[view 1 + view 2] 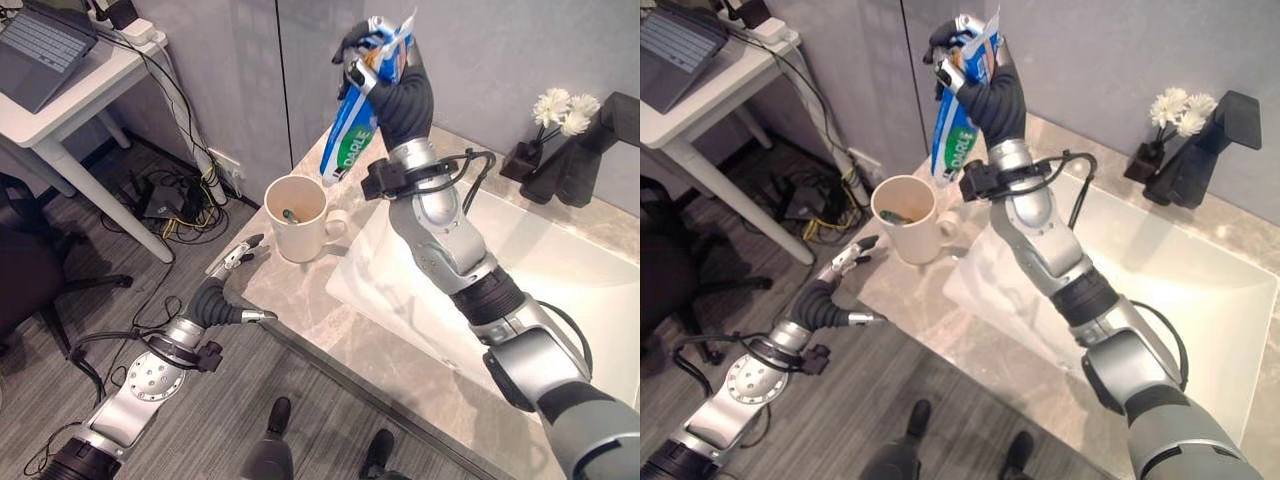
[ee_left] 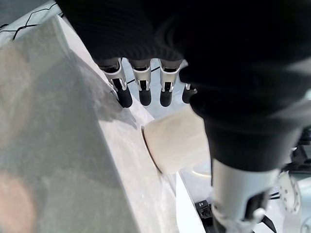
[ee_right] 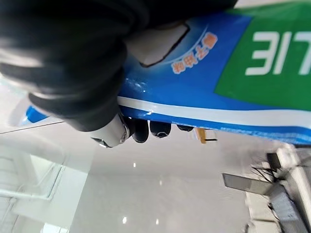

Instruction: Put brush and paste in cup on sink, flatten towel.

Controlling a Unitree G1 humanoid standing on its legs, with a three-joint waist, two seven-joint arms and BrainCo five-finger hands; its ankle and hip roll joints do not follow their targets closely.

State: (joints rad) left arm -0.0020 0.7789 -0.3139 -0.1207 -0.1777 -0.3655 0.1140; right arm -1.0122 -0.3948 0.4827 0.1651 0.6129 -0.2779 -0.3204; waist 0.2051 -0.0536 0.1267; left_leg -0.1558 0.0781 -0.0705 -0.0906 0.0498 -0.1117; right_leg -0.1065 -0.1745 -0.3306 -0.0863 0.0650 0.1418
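Observation:
My right hand is raised high above the counter, shut on a blue, white and green toothpaste tube that hangs down above and to the right of a cream mug. The tube lies across the palm in the right wrist view. Something dark green lies inside the mug. The mug stands on the marble counter left of the white sink basin. My left hand is open at the counter's front left edge, its fingers straight and short of the mug.
A black tap and a small vase of white flowers stand at the back right. A white desk with a laptop, plus a tangle of cables on the floor, lies to the left. A dark chair sits at the far left.

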